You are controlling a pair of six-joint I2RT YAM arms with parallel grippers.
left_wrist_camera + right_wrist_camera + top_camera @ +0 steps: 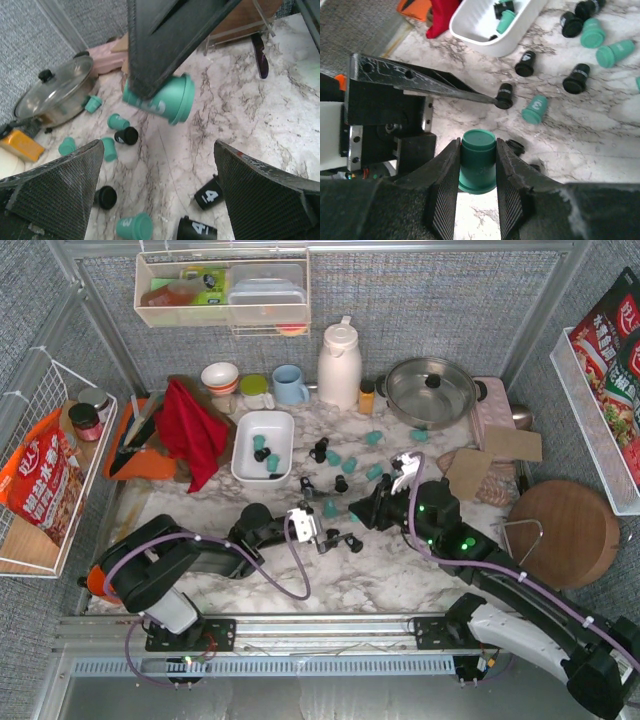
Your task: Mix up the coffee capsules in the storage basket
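Scattered coffee capsules (340, 462) cluttered counter (375, 575) at frame centre, between both jaws and storage basket (262, 478). Red cloth (188, 430) lay just beside basket's left side. Cups (288, 385) crowded just above it. Basket's lower and right sides stood open to approach. Left jaws, spread wide, sat just beside right jaws clamped on teal capsule (477, 162), leaving little passing room. Bare counter strip ran across lower centre.

1. The storage basket (272, 426), white and shallow with rounded corners, is sitting upright left of centre in the top view.
2. About four coffee capsules (259, 443), teal and black, are lying inside it.
3. More loose capsules (349, 464), teal and black, are lying scattered across mid-frame, right of the basket.
4. One teal capsule (478, 165) is being pinched by the right gripper (477, 145).
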